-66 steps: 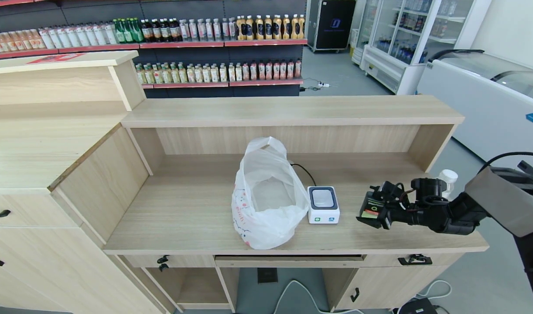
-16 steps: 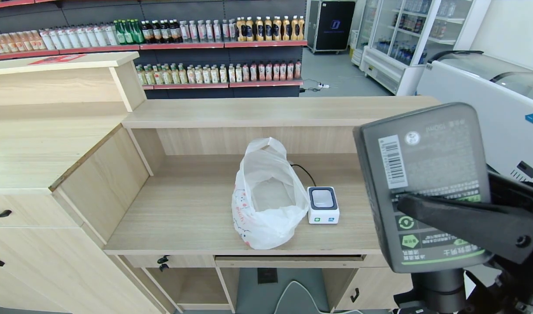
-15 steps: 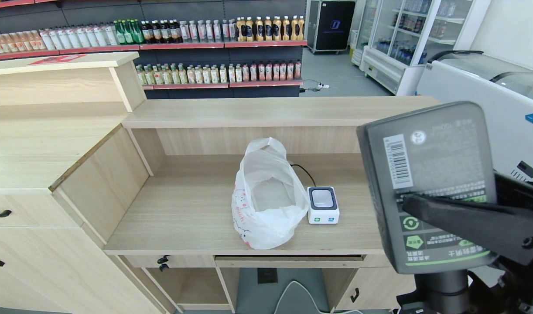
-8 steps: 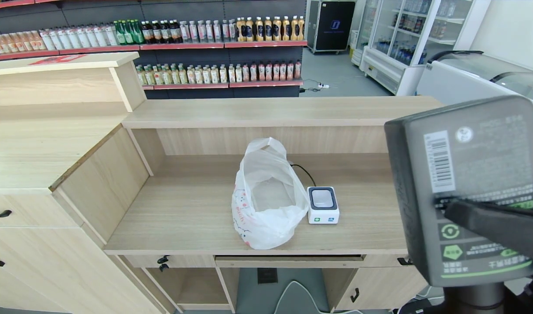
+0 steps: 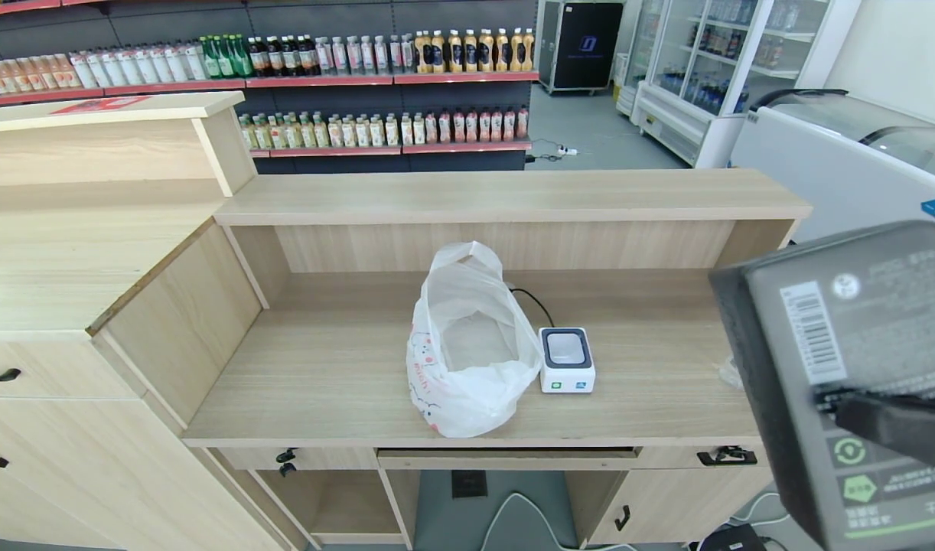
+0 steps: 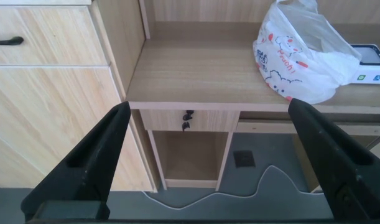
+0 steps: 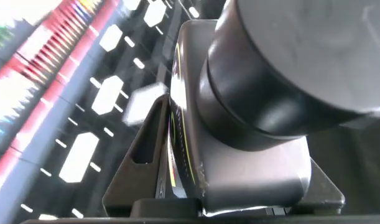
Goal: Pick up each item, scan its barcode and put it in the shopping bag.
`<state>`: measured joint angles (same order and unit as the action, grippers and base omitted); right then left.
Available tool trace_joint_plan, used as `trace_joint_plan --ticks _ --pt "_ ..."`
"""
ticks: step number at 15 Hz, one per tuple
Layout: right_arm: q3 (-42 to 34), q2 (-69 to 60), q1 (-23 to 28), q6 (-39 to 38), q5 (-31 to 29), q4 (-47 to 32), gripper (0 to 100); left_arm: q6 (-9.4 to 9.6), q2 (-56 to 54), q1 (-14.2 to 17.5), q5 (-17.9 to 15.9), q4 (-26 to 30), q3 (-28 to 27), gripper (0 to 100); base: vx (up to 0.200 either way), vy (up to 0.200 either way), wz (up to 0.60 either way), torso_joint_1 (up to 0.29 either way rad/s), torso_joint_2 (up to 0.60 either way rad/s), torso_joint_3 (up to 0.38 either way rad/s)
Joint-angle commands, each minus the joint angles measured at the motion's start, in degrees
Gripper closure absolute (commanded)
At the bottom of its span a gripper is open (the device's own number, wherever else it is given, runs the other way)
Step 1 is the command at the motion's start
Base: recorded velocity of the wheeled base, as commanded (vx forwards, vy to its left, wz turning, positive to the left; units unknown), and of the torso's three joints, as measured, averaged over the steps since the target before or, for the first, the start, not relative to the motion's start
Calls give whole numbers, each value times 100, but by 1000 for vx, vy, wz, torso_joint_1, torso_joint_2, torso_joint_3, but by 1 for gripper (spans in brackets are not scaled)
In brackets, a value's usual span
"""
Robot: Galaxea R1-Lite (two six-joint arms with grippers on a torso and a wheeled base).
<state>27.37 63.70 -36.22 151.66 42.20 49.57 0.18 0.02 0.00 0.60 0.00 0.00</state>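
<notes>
1. I'm in the scan step: the right gripper [image 5: 881,417] is clamping the dark bottle [image 5: 842,321] aloft past the right end of the counter [image 5: 337,375], with the barcode facing me.
2. The left gripper [image 6: 208,109] is hanging spread and empty, high off the counter's left front.
3. Next, I judge, I'm turning the label down over the scanner [image 5: 567,358], just beside the shopping bag [image 5: 471,344].
4. Versus half a second ago, the bottle is sitting further right and lower.

A light wooden counter [image 5: 322,375] is carrying 3 things, one of them mostly hidden behind the held bottle. A white shopping bag [image 5: 467,344] is standing open near its middle, and a small white scanner [image 5: 567,360] is sitting just beside it, its black cable [image 5: 535,299] trailing toward the back.
</notes>
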Motion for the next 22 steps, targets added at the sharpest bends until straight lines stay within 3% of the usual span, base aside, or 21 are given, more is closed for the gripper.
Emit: trace_joint_plan --ticks 1,14,18,19,20,21,22 --pt "-12 -200 27 30 7 -175 100 -1 -2 0 2 0 0 0 0 0 0 0 0 0" --pt "-30 -402 10 -14 60 -756 100 -1 -2 0 2 0 0 0 0 0 0 0 0 0" --pt "41 -472 53 -269 113 -756 100 -1 -2 0 2 0 0 0 0 0 0 0 0 0" --pt "357 -402 247 -576 -46 -738 100 -1 -2 0 2 0 0 0 0 0 0 0 0 0" --pt "1043 -208 853 -1517 -1135 -826 100 -1 -2 0 2 0 0 0 0 0 0 0 0 0" --pt "1227 -112 1363 -2870 -2410 -1107 100 -1 -2 0 2 0 0 0 0 0 0 0 0 0" --pt "1245 -59 1618 -4672 -3508 -1423 100 -1 -2 0 2 0 0 0 0 0 0 0 0 0"
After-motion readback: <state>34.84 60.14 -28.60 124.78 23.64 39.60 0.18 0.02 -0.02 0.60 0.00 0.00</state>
